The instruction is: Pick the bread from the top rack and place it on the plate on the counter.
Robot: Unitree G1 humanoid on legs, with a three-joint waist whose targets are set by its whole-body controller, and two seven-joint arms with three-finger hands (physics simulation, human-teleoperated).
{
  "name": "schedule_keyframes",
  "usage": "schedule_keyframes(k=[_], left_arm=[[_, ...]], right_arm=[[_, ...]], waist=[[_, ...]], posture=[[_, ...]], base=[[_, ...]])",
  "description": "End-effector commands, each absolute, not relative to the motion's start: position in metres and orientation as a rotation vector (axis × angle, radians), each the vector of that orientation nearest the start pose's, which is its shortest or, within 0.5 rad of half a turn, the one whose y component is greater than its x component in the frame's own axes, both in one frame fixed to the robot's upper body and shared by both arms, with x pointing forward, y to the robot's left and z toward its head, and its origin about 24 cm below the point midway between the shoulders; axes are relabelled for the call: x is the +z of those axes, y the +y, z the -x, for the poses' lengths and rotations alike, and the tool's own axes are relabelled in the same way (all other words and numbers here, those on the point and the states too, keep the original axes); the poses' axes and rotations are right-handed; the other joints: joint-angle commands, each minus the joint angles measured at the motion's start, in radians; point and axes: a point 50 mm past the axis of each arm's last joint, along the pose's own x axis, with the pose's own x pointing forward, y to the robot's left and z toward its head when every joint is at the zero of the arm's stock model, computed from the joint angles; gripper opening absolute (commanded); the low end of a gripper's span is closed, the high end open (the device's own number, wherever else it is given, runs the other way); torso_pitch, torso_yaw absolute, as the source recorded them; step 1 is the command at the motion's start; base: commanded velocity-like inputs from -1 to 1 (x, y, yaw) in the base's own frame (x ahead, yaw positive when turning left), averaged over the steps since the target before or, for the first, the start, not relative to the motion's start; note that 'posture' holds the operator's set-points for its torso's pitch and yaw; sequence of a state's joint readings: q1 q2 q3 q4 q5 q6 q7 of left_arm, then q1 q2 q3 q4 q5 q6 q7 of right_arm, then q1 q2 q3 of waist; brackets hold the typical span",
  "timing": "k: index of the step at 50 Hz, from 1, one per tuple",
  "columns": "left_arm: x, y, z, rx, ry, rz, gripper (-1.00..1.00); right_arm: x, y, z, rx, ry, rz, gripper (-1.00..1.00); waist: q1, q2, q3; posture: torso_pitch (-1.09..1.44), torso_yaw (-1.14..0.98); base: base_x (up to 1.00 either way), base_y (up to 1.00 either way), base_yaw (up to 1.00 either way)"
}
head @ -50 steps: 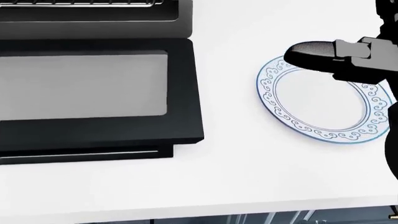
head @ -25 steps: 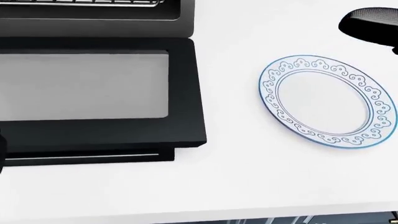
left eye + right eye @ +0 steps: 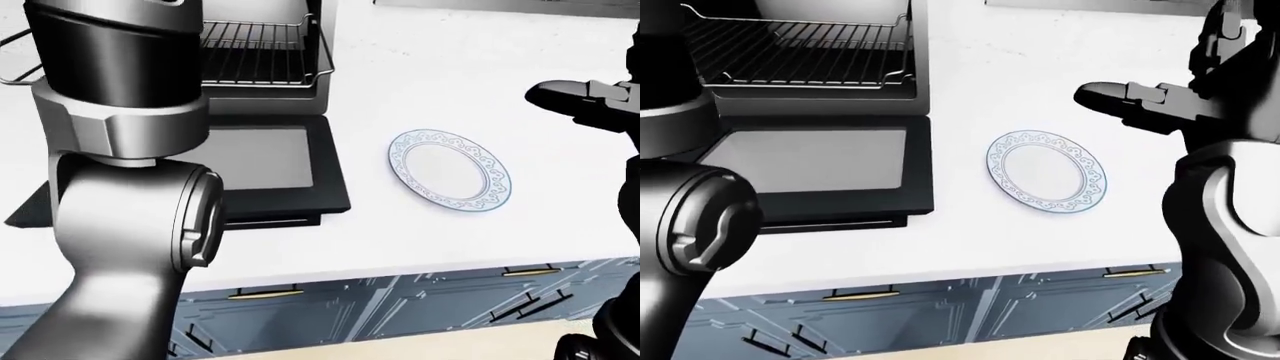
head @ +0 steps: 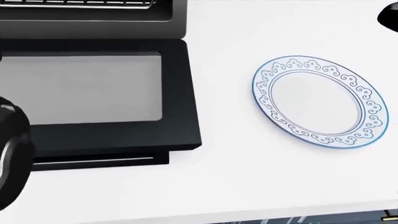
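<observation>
Since a second ago the right hand [image 3: 1110, 97] has drawn off the plate [image 4: 320, 101] toward the head view's top right, and the left arm [image 3: 120, 225] has risen into view. Reaching is the step in hand; bread is not visible. That hand holds nothing, its fingers seemingly extended; the left hand is hidden. Next, reach into the oven rack [image 3: 800, 52] above the open door [image 4: 180, 93]. White counter [image 3: 450, 75], blue cabinets [image 3: 420, 300] below

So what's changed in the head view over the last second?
The right hand has drawn up and off the plate toward the view's top right corner, holding nothing. The left arm has come in at the left edge. Plate and open oven door stayed put.
</observation>
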State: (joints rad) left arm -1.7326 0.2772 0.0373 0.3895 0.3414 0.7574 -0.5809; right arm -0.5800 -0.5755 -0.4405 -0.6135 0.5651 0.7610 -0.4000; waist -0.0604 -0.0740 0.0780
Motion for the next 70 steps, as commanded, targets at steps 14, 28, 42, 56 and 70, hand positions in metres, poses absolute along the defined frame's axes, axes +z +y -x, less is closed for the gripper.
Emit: schedule_keyframes(k=[14,28,42,56,70], left_arm=[[0.481,0.063,-0.31,-0.379,-0.567,-0.559,-1.0],[0.47,0.046,-0.315,-0.444,-0.573,-0.535,-1.0],[0.464,0.039,-0.318,-0.474,-0.57,-0.531,-1.0],[0.459,0.035,-0.321,-0.48,-0.564,-0.503,-1.0],[0.443,0.028,-0.326,-0.496,-0.54,-0.451,-1.0]], right_arm=[[0.324,-0.259,-0.227,-0.397,-0.647,-0.005,1.0],[0.322,-0.263,-0.222,-0.404,-0.647,-0.01,1.0],[0.318,-0.263,-0.224,-0.409,-0.644,-0.011,1.0],[0.316,-0.262,-0.224,-0.403,-0.642,-0.014,1.0],[0.313,-0.261,-0.226,-0.4,-0.637,-0.018,1.0]], waist=[[-0.062,-0.01,-0.028],[-0.157,-0.02,-0.04],[-0.265,-0.03,-0.055],[-0.35,-0.036,-0.068],[-0.421,-0.037,-0.079]], posture=[[0.0,-0.24],[0.0,-0.31],[0.0,-0.38],[0.0,-0.45],[0.0,-0.52]], base=[[0.0,0.0,0.0],[0.0,0.0,0.0],[0.0,0.0,0.0],[0.0,0.0,0.0],[0.0,0.0,0.0]])
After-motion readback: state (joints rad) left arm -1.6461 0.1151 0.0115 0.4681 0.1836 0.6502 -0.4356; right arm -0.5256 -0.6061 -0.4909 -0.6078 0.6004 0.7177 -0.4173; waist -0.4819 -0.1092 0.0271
